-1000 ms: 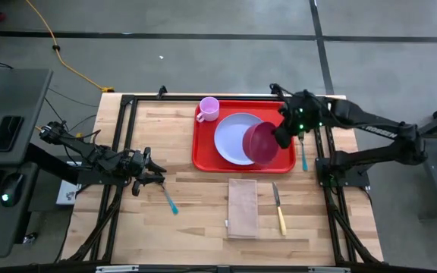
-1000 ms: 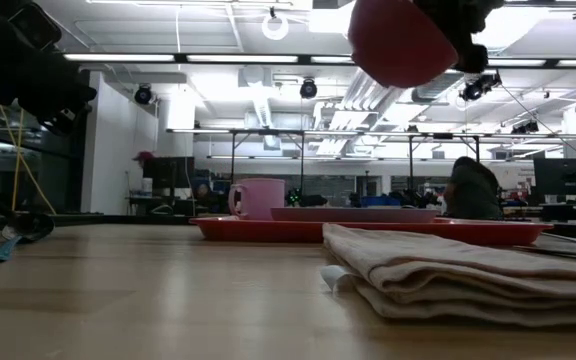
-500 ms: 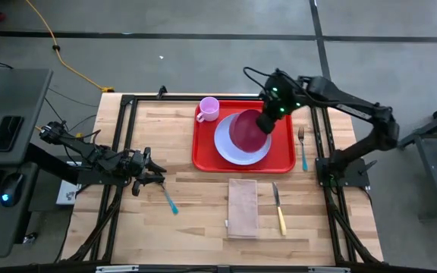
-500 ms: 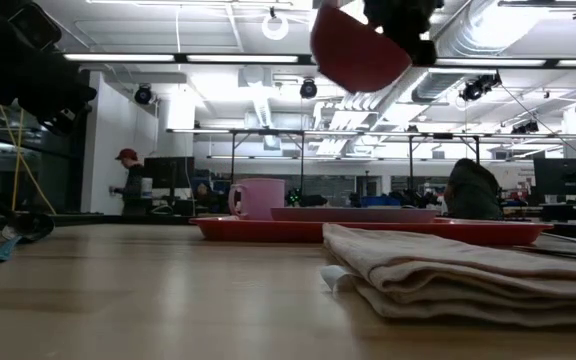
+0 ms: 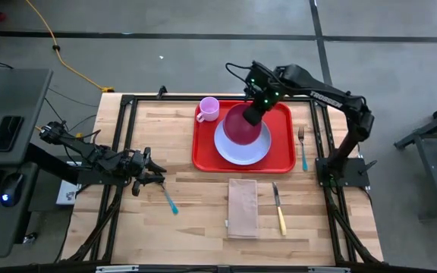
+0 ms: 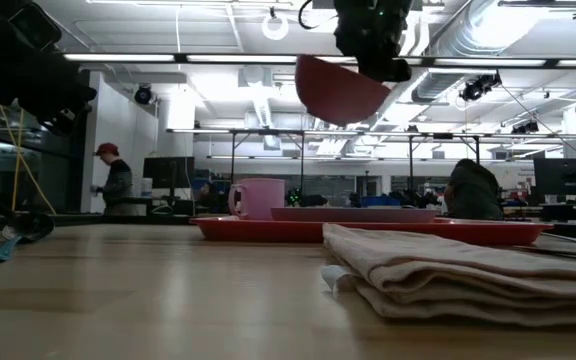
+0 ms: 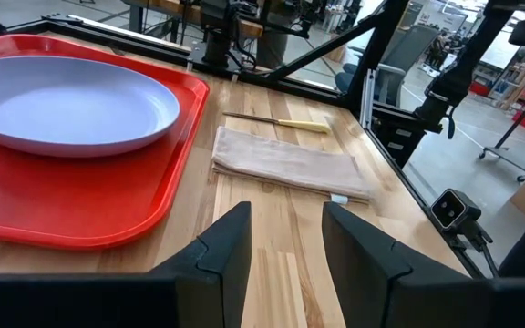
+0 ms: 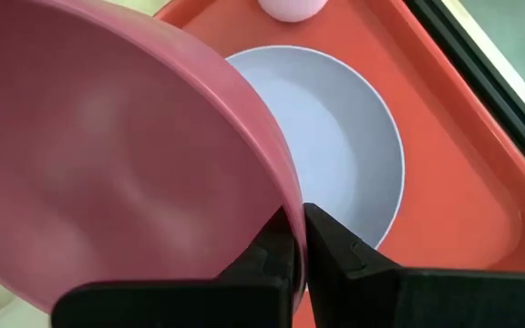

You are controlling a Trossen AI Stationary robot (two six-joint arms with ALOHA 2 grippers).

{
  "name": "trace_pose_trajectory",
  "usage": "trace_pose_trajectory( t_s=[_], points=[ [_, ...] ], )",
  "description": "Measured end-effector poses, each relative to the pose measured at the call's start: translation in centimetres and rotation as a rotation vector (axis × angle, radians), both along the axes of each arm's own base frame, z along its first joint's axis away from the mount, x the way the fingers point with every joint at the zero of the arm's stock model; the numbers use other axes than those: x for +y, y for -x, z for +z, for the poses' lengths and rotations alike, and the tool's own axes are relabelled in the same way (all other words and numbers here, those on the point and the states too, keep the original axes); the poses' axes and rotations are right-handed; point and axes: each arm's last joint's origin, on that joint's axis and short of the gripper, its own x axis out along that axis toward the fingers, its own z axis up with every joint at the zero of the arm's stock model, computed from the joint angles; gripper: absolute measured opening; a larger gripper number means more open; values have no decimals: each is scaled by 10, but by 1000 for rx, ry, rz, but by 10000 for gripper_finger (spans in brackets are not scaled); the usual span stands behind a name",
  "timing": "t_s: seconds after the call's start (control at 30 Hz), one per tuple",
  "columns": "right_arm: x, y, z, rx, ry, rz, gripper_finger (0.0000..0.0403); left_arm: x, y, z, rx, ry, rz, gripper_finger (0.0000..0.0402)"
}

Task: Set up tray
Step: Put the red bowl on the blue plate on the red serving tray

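Tray (image 5: 283, 155), bright red with a raised rim, sits at the far middle of our wooden table (image 5: 196, 212), its long sides running parallel to the far edge. On it we count one pale blue plate (image 5: 243, 150) and one pink mug (image 5: 208, 109) in the far left corner; bare red floor shows along the right side and the near edge. Our right gripper (image 5: 253, 114) hangs above the plate, fingers pinched tight on the rim of one dark pink bowl (image 5: 241, 129), which tilts in the air clear of the plate, as the low view shows (image 6: 340, 88). In the right wrist view the two fingers (image 8: 331, 246) close on the bowl's edge (image 8: 108, 164) with the plate (image 8: 335, 155) below.

Just off the tray's right rim lies one fork (image 5: 303, 148). Near the front edge, one folded tan napkin (image 5: 243, 207) lies apart from the tray, with one yellow-handled knife (image 5: 279, 209) just beside it on the right. Open wood spreads between tray and napkin and across the whole left half.

Our left gripper (image 5: 158, 173) hangs well above the table at the left side, well apart from the tray, fingers partly spread and holding nothing; one blue-handled utensil (image 5: 171, 201) lies near it. A person (image 6: 114, 180) stands in the room behind.
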Motion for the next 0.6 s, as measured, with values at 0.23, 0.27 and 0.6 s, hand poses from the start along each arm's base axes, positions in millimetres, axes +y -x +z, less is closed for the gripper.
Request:
trace_pose_trajectory(
  t_s=[0.23, 0.27, 0.6],
  points=[
    [-13, 4, -6, 41, -20, -40, 0, 0, 0, 0, 0, 0, 0, 166],
    [-14, 5, -6, 44, -21, -47, 0, 0, 0, 0, 0, 0, 0, 166],
    [-16, 8, -21, 93, -51, -54, 0, 0, 0, 0, 0, 0, 0, 166]
  ],
)
